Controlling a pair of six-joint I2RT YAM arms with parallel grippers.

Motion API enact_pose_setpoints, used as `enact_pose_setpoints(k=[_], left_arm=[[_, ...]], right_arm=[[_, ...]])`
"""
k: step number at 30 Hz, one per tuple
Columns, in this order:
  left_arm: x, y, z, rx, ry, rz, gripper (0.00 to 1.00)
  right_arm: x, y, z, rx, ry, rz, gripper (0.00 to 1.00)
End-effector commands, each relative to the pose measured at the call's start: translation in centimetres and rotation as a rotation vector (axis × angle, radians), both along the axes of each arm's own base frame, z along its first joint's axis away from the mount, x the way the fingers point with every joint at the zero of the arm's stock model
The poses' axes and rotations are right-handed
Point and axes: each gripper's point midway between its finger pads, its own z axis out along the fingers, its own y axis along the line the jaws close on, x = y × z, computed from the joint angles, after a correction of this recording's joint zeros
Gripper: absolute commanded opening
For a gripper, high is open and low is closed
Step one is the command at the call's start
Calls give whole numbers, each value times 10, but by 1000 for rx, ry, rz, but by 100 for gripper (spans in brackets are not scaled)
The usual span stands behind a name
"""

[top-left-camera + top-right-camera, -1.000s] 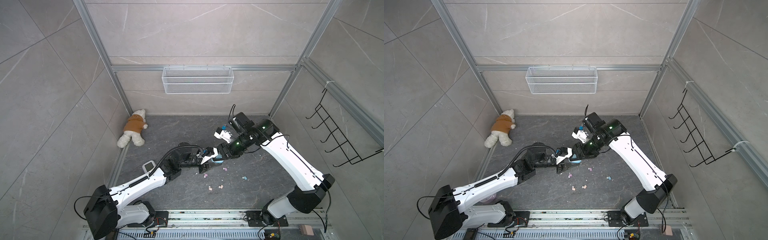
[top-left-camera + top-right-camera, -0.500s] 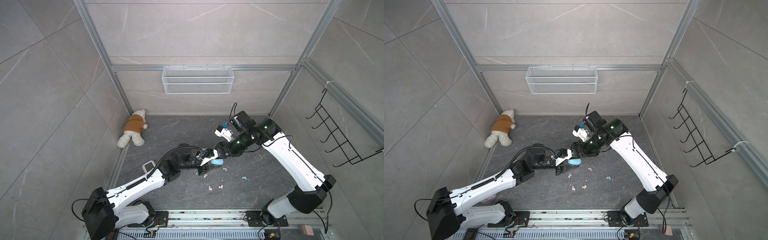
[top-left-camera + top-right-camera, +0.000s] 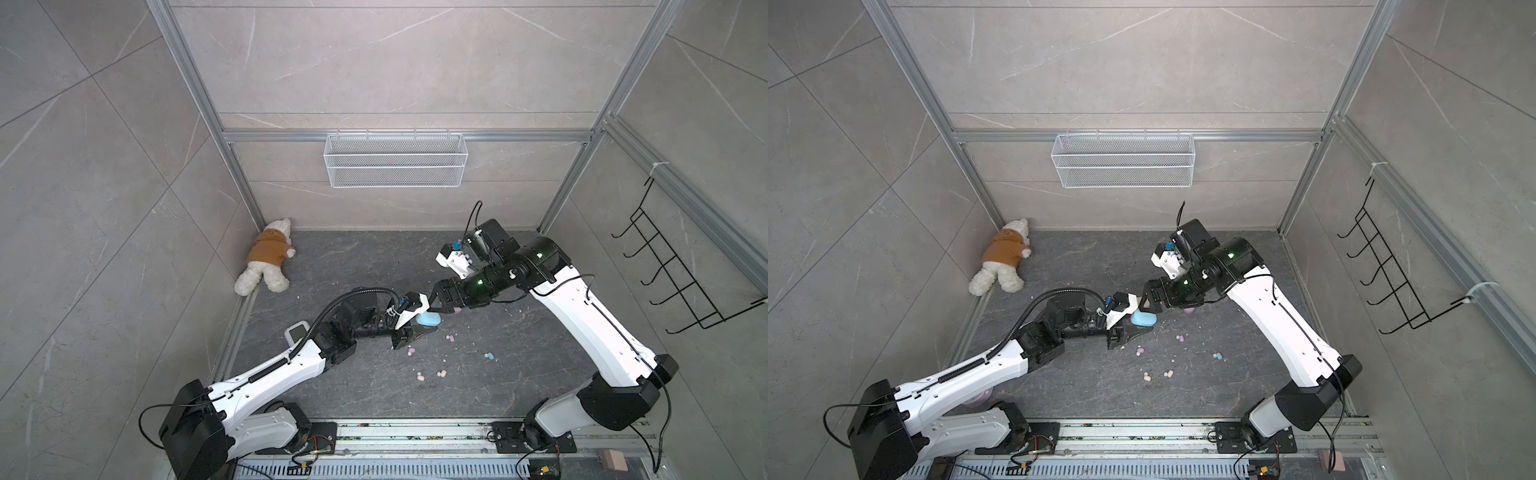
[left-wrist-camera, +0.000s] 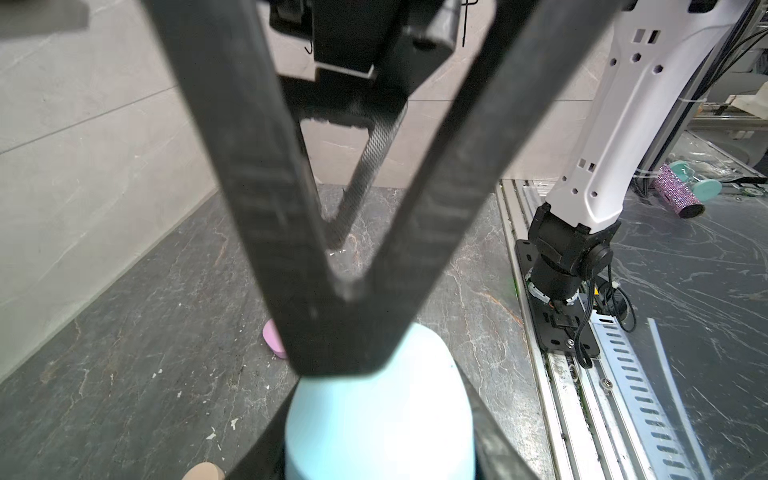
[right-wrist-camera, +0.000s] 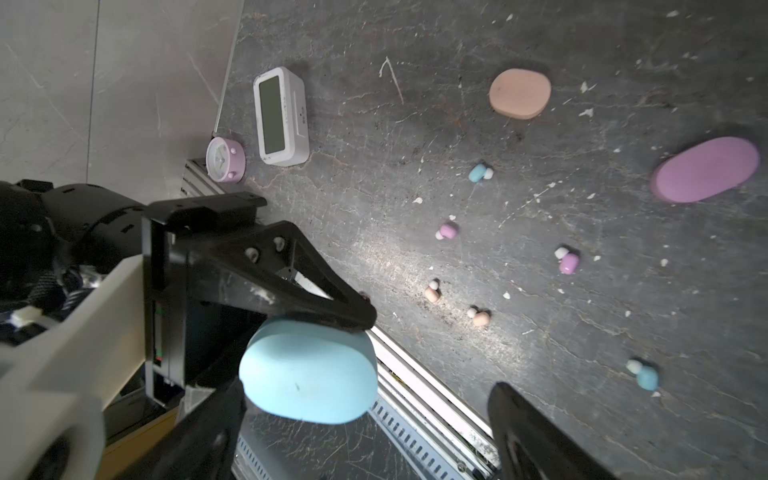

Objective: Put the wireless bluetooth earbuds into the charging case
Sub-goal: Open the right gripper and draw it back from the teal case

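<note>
While the left gripper (image 3: 1139,326) pinched the blue case (image 5: 309,372) tight above the floor (image 5: 415,62), we judged it should hold steady, seam clear, so the right gripper (image 3: 434,301), jaws spread wide and empty just beside the case, could catch the lid and lift it. The case looked shut, smooth and rounded. Six earbuds (image 5: 478,173) lay loose on the floor, apart from it: tiny beans in blue, lilac and peach pairs, each with a white tip.
</note>
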Motion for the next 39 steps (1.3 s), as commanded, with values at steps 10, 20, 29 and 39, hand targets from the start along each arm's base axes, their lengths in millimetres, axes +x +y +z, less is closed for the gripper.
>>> enact_pose_setpoints(k=[10, 20, 29, 39], left_arm=[[-3, 21, 47, -180, -4, -41, 15], [-17, 12, 63, -201, -15, -168, 15], [-18, 12, 49, -168, -1, -173, 15], [-16, 9, 41, -153, 15, -180, 15]], right_arm=[[17, -40, 47, 19, -545, 2, 96], [-13, -17, 43, 70, -752, 388, 98], [-24, 4, 36, 54, -830, 532, 97], [-22, 15, 30, 38, -826, 552, 96]])
